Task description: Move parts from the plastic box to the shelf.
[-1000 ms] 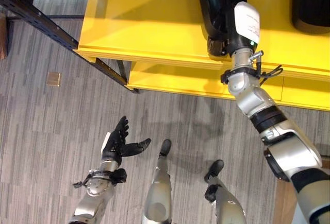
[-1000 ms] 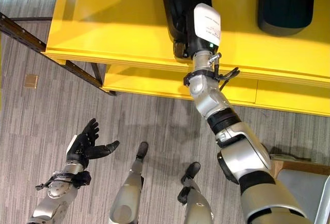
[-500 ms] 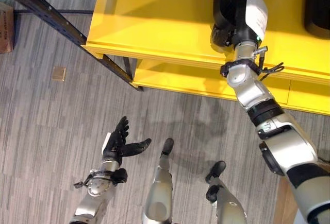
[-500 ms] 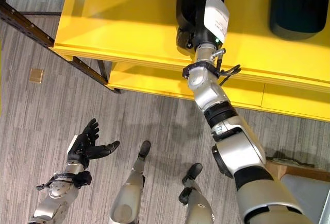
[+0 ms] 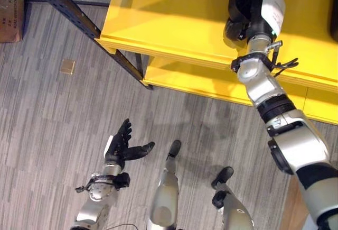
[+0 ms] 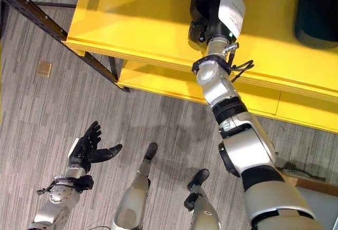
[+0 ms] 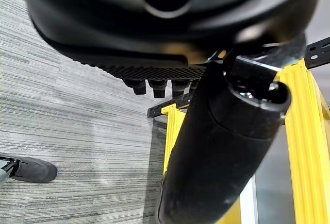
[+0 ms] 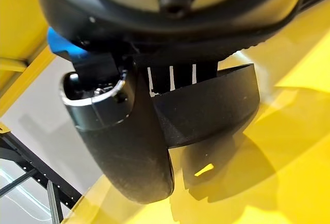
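At upper right of the head views: right hand (image 5: 260,16), thumb and fingers clasped on black part (image 8: 206,105), now carried further in over yellow shelf (image 5: 174,24), near set-down; left hand (image 5: 120,144) slack-fingered, holding nothing, lower left.

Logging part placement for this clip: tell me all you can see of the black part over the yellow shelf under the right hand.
The black moulded part looks like smooth, slightly glossy plastic with a curved, shell-like wall. It is held just above the top board of the yellow shelf, near its front edge. The right hand is on it, thumb and fingers closed round its wall in the right wrist view. Its far end is cut off by the picture.
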You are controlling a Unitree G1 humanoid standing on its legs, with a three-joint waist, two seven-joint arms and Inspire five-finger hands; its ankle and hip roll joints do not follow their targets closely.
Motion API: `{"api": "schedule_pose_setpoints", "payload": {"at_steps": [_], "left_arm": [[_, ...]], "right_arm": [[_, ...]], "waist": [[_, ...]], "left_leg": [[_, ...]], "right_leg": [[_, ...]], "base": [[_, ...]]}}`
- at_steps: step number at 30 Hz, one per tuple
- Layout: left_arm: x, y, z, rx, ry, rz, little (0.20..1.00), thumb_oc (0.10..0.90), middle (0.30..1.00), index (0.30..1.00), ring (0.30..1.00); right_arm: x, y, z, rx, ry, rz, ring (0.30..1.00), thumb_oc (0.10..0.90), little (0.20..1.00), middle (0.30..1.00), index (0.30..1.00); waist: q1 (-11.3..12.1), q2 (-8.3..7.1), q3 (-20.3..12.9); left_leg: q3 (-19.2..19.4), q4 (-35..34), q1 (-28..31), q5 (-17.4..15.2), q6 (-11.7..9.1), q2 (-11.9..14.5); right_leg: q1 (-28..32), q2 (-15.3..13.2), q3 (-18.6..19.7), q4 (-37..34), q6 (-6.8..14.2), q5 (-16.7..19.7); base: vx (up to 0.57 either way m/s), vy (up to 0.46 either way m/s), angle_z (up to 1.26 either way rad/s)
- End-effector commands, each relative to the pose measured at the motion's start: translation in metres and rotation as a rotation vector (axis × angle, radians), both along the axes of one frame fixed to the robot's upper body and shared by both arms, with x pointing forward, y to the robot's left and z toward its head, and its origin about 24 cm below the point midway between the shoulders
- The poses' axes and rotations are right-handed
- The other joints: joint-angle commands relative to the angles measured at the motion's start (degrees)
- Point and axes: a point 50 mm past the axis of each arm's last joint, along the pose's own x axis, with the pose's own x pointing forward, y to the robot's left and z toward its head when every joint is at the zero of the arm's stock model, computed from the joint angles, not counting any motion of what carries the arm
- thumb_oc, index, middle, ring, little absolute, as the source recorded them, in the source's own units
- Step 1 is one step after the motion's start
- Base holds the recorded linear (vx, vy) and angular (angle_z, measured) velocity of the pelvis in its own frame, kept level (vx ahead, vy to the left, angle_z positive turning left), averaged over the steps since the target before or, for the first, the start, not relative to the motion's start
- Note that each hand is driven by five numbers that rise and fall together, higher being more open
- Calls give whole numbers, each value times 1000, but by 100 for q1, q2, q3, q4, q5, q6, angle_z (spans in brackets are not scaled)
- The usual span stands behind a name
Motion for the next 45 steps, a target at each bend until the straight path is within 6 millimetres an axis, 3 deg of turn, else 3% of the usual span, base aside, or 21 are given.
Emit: {"api": "schedule_pose_setpoints", "payload": {"at_steps": [1, 4, 12, 26, 30, 33, 39, 43, 45], "left_arm": [[6, 1, 33, 20, -158, -44, 1000, 900, 1000, 1000, 1000], [6, 2, 33, 23, -158, -33, 1000, 900, 1000, 1000, 1000], [4, 7, 32, 30, -151, -6, 1000, 900, 1000, 1000, 1000], [-3, 11, 27, 42, -127, 11, 1000, 900, 1000, 1000, 1000], [-6, 12, 22, 47, -103, 20, 1000, 900, 1000, 1000, 1000], [-11, 11, 16, 43, -78, 22, 1000, 900, 1000, 1000, 1000], [-23, 8, 2, 1, -25, 41, 1000, 900, 1000, 1000, 1000], [-35, 10, -6, -14, 9, 55, 1000, 900, 1000, 1000, 1000], [-43, 11, -13, -16, 37, 67, 1000, 900, 1000, 1000, 1000]], "right_arm": [[-20, 36, 60, -163, -243, 100, 1000, 900, 1000, 1000, 1000], [-31, 49, 72, -221, -323, 132, 1000, 900, 1000, 1000, 1000], [-68, 61, 101, -261, -545, 199, 1000, 900, 1000, 1000, 1000], [-110, 61, 100, -265, -729, 294, 1000, 900, 1000, 1000, 1000], [-122, 55, 83, -299, -725, 345, 1000, 900, 1000, 1000, 1000], [-125, 45, 55, -282, -648, 398, 1000, 900, 1000, 1000, 1000], [-133, 19, -24, -31, -382, 553, 1000, 900, 1000, 1000, 1000], [-146, -4, -62, 39, -234, 556, 1000, 900, 1000, 1000, 1000], [-155, -17, -91, 185, -130, 576, 1000, 900, 1000, 1000, 1000]], "waist": [[81, -291, -175], [24, -329, -156], [-66, -377, -171], [-241, -480, -329], [-399, -586, -476], [-523, -684, -610], [-884, -860, -951], [-1058, -897, -1258], [-1167, -919, -1448]], "left_leg": [[377, -266, 217, 194, -63, 599], [421, -266, 256, 178, -53, 628], [508, -266, 372, 148, -46, 658], [628, -261, 660, 72, 1, 649], [700, -245, 853, -20, 36, 641], [810, -233, 1056, -115, 55, 656], [1129, -220, 1612, -377, 154, 598], [1342, -235, 1967, -552, 225, 531], [1472, -258, 2193, -691, 301, 428]], "right_leg": [[243, -749, 226, 204, 582, 87], [223, -739, 291, 222, 573, 86], [250, -728, 383, 248, 562, 58], [448, -783, 462, 233, 582, 69], [621, -785, 529, 153, 600, 90], [813, -773, 564, 17, 630, 115], [1192, -770, 763, -267, 717, 206], [1436, -838, 841, -420, 797, 276], [1608, -900, 907, -559, 855, 350]], "base": [[-3, 9, 4], [0, 0, 0], [-4, 2, -4], [-7, 0, -4], [13, 12, -6], [39, 9, -4], [65, 51, -22], [73, 97, -27], [54, 135, -33]]}}
